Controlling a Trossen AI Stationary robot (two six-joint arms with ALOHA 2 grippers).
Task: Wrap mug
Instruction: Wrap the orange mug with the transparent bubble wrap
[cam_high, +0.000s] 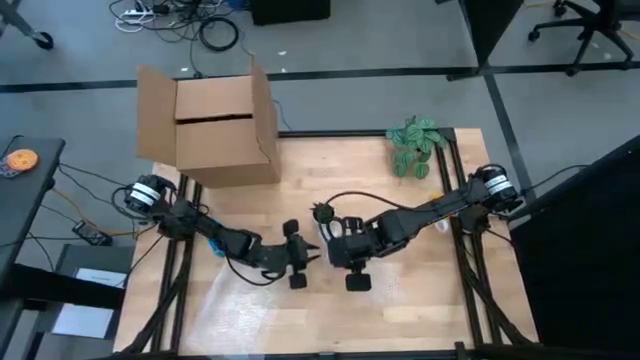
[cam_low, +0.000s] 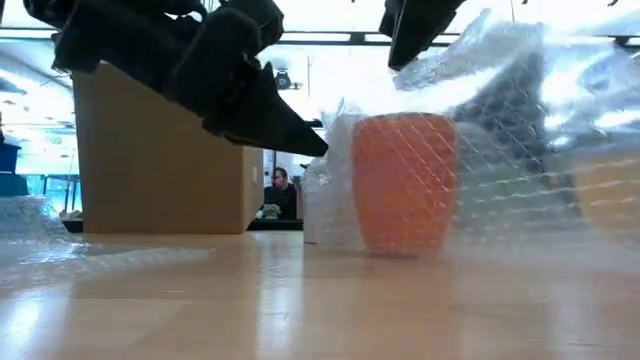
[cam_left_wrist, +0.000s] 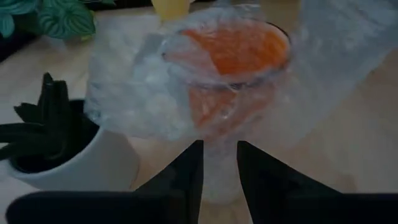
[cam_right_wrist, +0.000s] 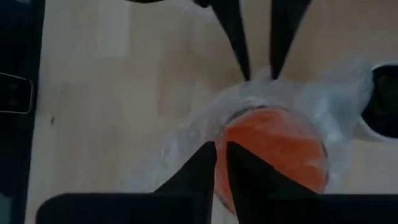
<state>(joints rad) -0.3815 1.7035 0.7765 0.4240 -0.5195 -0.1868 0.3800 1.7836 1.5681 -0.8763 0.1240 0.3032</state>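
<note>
Wood planks, pale and butcher-block in pattern, make up the table (cam_high: 400, 310) I work on, framed by dark rails. Grey floor lies around it, with a tangle of cables at the far edge. One open brown cardboard box (cam_high: 215, 125) sits at the far left corner. One green leafy plant (cam_high: 415, 145) stands at the far right corner. One small dark spiky plant in a white pot (cam_left_wrist: 56, 146) stands just beside the mug. In the low view a person (cam_low: 282, 195) sits in the room behind the table.

One orange mug (cam_low: 403, 183) stands upright near the table's middle, between my two grippers, under a sheet of clear bubble wrap (cam_low: 520, 110) that drapes over its mouth and down its sides. More of the wrap lies flat across the near left part of the table.

Two arms reach in from opposite sides. My left gripper (cam_left_wrist: 219, 163) sits at the mug's left, its fingers (cam_left_wrist: 186, 171) a narrow gap apart with wrap between their tips. My right gripper (cam_right_wrist: 221, 163) is on the mug's other side, at the rim, fingers nearly pressed together with only a thin slit between them; I cannot tell whether they pinch the wrap.
</note>
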